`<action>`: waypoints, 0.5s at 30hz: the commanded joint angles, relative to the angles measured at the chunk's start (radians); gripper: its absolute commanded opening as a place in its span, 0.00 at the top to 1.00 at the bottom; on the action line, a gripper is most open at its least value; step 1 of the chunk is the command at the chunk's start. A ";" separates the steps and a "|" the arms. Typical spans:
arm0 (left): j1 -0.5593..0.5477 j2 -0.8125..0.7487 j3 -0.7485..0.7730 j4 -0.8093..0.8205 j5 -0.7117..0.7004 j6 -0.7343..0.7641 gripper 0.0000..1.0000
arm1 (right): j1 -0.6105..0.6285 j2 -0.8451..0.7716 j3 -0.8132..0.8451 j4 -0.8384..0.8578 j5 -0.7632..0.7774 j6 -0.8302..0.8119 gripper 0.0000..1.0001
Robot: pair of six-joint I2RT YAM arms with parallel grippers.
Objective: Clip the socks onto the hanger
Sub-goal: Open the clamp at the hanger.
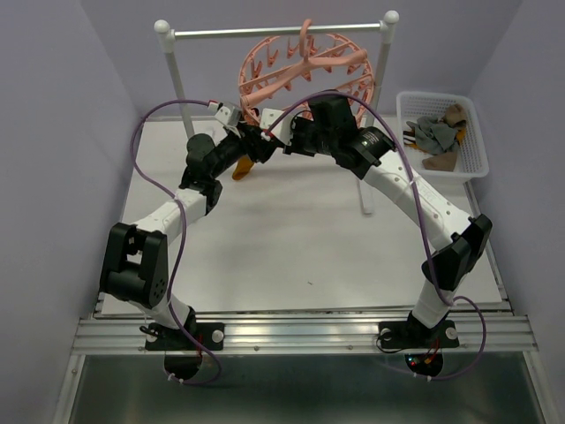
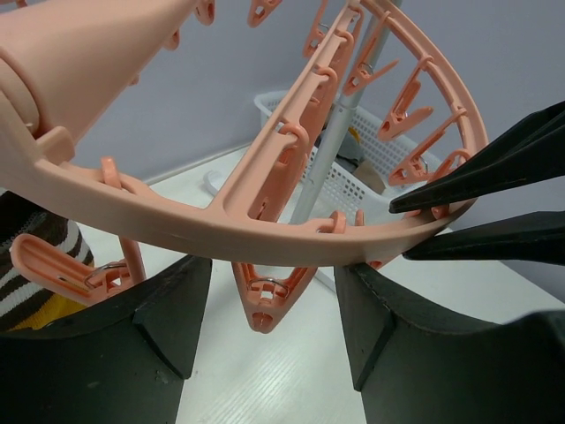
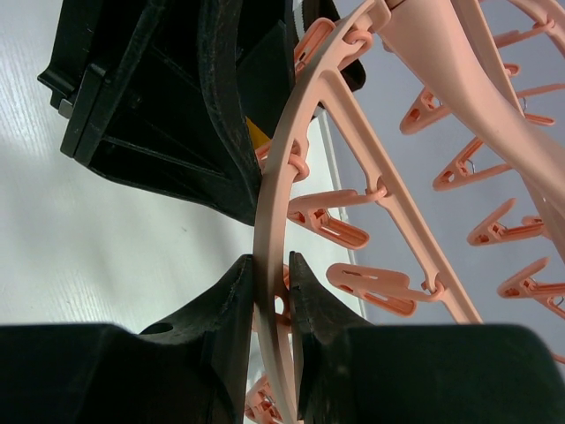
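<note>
Right pincer [image 3: 272, 274] is clamped shut on the thin rim of the hanger [image 3: 275, 168], holding it steady. Left pincer [image 2: 269, 276] is open with nothing in it, its fingers well apart on either side of one dangling clip [image 2: 265, 300] and not touching it. Just beside that, a mustard sock [image 2: 31, 269] with a striped cuff looks to be hanging from the neighbouring clip, though the bite itself is partly hidden.

The hanger hangs tilted by its hook on the rail [image 1: 274, 33] at the back of the table [image 1: 291, 256]. My guess is it's light, stiff plastic that swings at the slightest nudge, so gripping the rim like this makes sense. The clips probably need a firm squeeze on their tails.

The rest of the socks [image 1: 437, 132] are in the white basket [image 1: 481, 163] off to the right, well away from the hanger. They look soft and floppy, so I'd grab one by the cuff.

What's in the way: both pincers are crowded together, there are clips dangling everywhere, and the rail's right post sits between the hanger and the basket.
</note>
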 commanded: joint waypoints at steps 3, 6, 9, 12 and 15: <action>-0.006 -0.061 0.012 0.078 0.007 0.037 0.31 | 0.002 -0.051 -0.009 0.009 0.005 0.032 0.98; -0.006 -0.072 -0.014 0.084 0.047 0.080 0.22 | 0.002 -0.056 -0.008 0.013 0.005 0.039 0.98; -0.006 -0.076 -0.043 0.082 0.076 0.109 0.15 | 0.002 -0.059 -0.002 0.014 0.006 0.048 0.98; -0.006 -0.073 -0.050 0.076 0.081 0.123 0.14 | 0.002 -0.062 -0.002 0.016 0.008 0.052 0.98; -0.006 -0.067 -0.051 0.073 0.101 0.124 0.14 | 0.002 -0.061 -0.002 0.017 0.008 0.058 0.98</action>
